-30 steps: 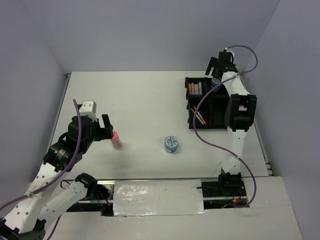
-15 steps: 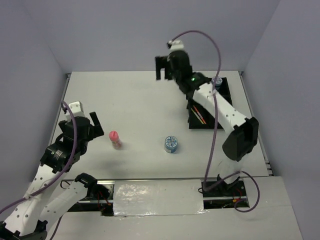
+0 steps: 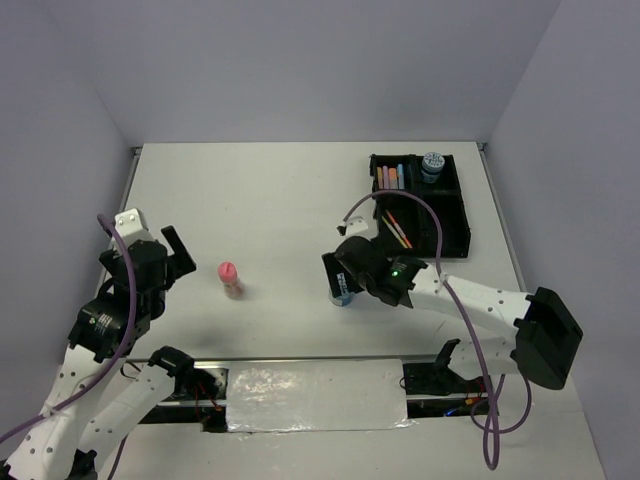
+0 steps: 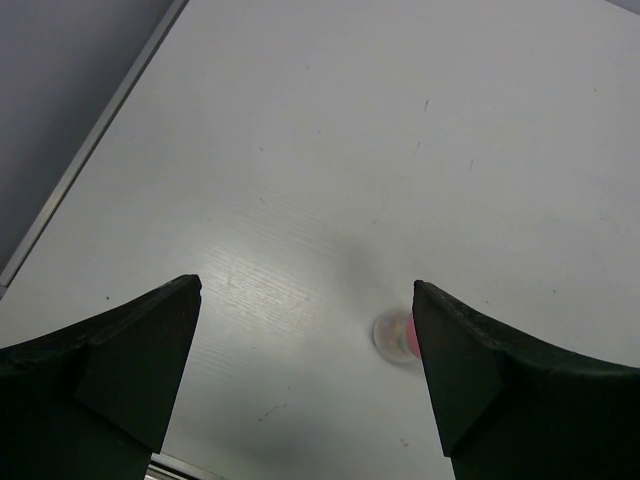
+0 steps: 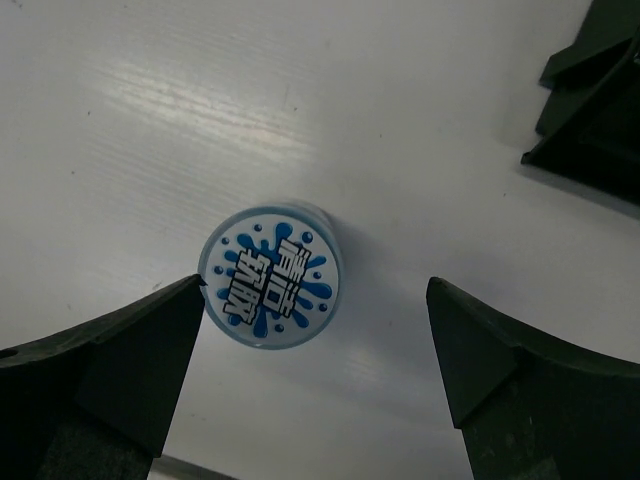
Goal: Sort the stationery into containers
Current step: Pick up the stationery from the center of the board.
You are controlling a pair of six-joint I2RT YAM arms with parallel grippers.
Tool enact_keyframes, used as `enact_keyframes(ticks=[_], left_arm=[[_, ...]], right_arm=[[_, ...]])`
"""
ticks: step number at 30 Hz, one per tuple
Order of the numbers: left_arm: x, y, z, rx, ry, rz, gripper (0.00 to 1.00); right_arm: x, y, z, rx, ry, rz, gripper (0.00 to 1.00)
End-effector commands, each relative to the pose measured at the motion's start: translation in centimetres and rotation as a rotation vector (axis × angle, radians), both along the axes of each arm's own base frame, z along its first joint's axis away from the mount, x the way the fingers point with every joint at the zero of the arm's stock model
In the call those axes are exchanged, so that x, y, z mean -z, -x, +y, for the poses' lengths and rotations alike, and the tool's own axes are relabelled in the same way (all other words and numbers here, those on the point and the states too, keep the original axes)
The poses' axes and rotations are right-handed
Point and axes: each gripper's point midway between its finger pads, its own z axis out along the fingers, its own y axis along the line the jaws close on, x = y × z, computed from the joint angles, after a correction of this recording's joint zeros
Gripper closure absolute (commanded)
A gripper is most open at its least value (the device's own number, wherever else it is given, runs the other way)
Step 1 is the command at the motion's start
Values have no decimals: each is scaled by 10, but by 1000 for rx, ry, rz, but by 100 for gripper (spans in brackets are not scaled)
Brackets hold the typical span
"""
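Table point(image 3: 280, 200): white top, pale walls on three sides.
Tray point(image 3: 452, 222): black, four compartments, far right of the table; holds sticks point(image 3: 392, 177), pens point(image 3: 398, 230) and a second tub point(image 3: 432, 162).
Right gripper point(image 5: 315, 290): fingers spread wide, hovering over the loose tub, empty.
Left gripper point(image 4: 305, 290): spread wide, empty, above the table's left side.
Loose tub point(image 5: 270, 290): blue-white lid, on the table near centre.
Pink bottle point(image 3: 231, 279): standing left of the loose tub, well apart.

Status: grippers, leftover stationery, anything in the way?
Open, empty: left gripper, right gripper. Right hovers over blue-white tub. Loose pink bottle ahead of left. No obstruction visible.
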Motion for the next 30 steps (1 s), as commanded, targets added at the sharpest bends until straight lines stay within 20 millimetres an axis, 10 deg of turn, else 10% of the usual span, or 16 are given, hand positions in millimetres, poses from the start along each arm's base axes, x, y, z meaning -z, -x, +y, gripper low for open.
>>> enact_keyframes(ticks=[1,15,21,23,30], left_arm=[[-14,-8,-8,48,17,-50,1],[-12,-12,-16,96,17,-43,1],[-12,-13,-19,113,18,-48,1],[-13,-13,-20,119,19,-52,1],[-12,-14,-22,131,19,-45,1]], right_arm=[[-18,8,23,-46,-163,-19,1],[36,3,16,4,-4,45,4],[38,4,25,-26,-35,54,77],[24,1,31,-37,-77,23,100],[-81,-67,-1,56,-132,-194,100]])
